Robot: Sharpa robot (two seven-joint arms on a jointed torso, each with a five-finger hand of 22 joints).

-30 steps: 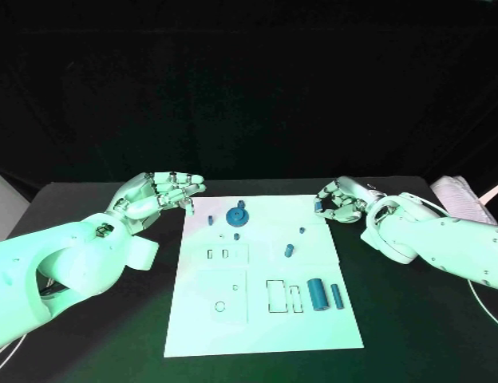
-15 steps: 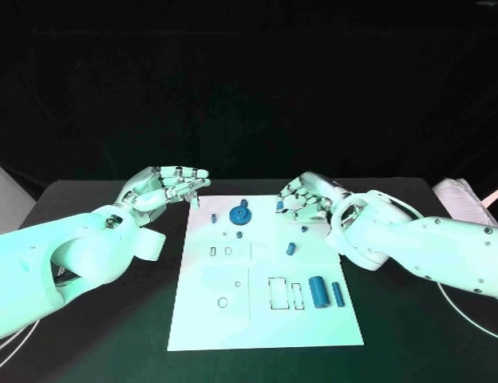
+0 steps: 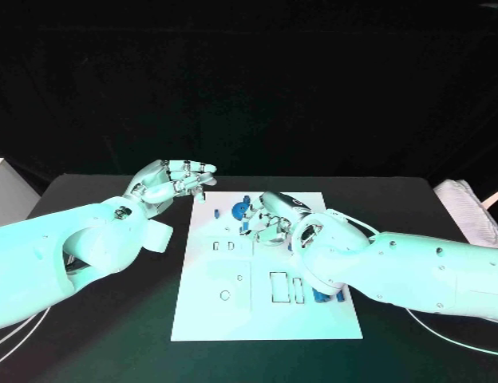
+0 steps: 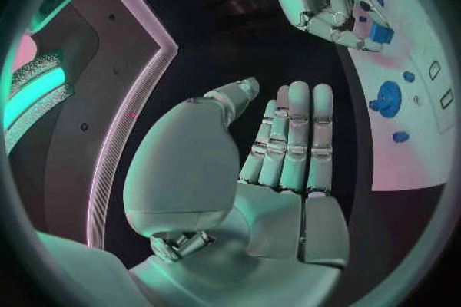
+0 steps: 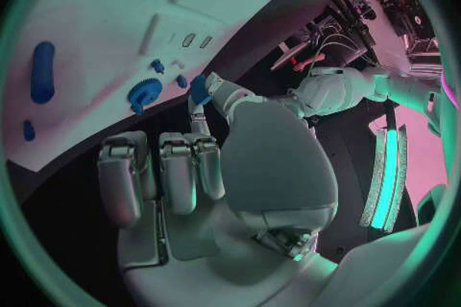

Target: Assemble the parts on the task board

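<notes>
board [image 3: 209, 307] lies flat mid-table [image 3: 88, 319], long edges running away from the robot; dark table surface shows along both long edges and past the near edge.

right hand [image 3: 274, 217] is over the board's far half, fingers curled in. it pinches a small blue block [image 4: 380, 34] between thumb and a fingertip; the left wrist view shows the block at the fingertips, above the board surface. right forearm crosses the board's right edge and covers part of the near-right area.

left hand [image 3: 175, 180] is off the board, just beyond its far-left corner, above the table. fingers straight and side by side, thumb apart, nothing in it. not touching the board.

parts on board, rel. to the board:
- blue wheel [image 3: 241, 210] near the far edge, just beside the right hand's fingers; contact cannot be told.
- small blue peg [image 3: 215, 212] left of the wheel, near the far-left corner.
- small blue stud [image 5: 180, 80] next to the wheel, seen in the right wrist view.
- blue cylinder [image 5: 42, 70] towards the right edge, lying flat; part hidden by the forearm in the head view.
- rectangular slots [image 3: 278, 287] in the near half, open.

room: the strip of table at the board's left edge is open from the left hand down to the near corner. right edge mostly under the right arm.
</notes>
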